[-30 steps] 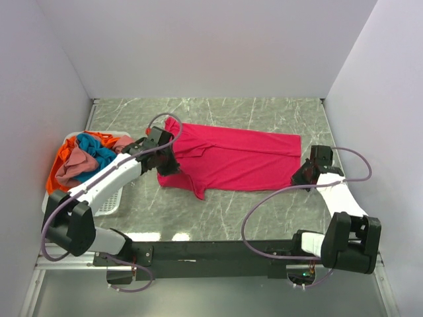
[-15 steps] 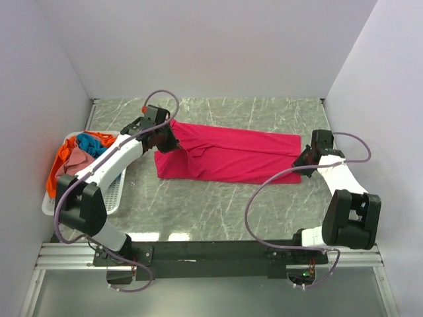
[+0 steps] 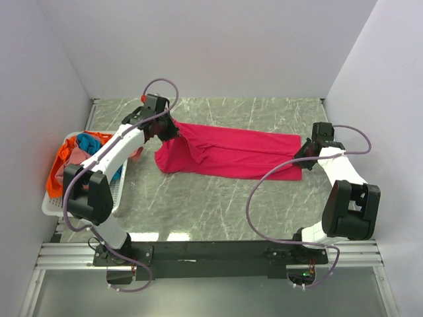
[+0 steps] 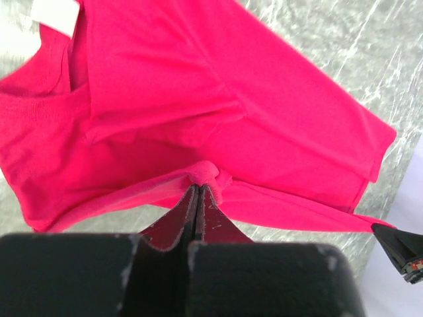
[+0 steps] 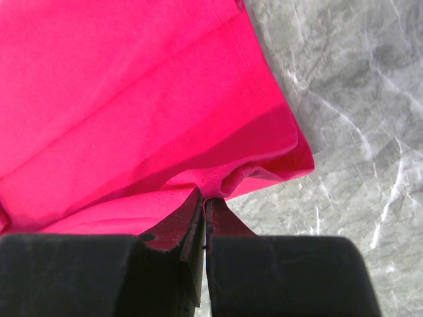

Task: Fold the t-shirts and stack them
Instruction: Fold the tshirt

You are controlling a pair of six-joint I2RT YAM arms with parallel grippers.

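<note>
Across the middle of the bench [image 3: 218, 205] I can see the magenta t-shirt [image 3: 231, 153] stretched out as a long band from left to right, doubled over on itself along its length. My left hand [image 3: 170, 132] is at the far left end of it. Its jaws are pressed together on a pinch of the cloth, and through the left wrist camera a small ridge of fabric bunches right at the fingertips [image 4: 175, 224]. From that grip the shirt drapes down in loose folds. A white label [image 4: 56, 16] shows inside the neck. My right hand [image 3: 303, 153] is at the shirt's right end, clamped the same way on the edge by the corner, with the fingertips [image 5: 182, 224] meeting under a puckered fold. Against the left wall, the white basket [image 3: 116, 190] holds an orange shirt [image 3: 56, 168], a teal shirt [image 3: 86, 140] and a dusty pink shirt [image 3: 71, 158], heaped together and partly hidden by my left arm.
</note>
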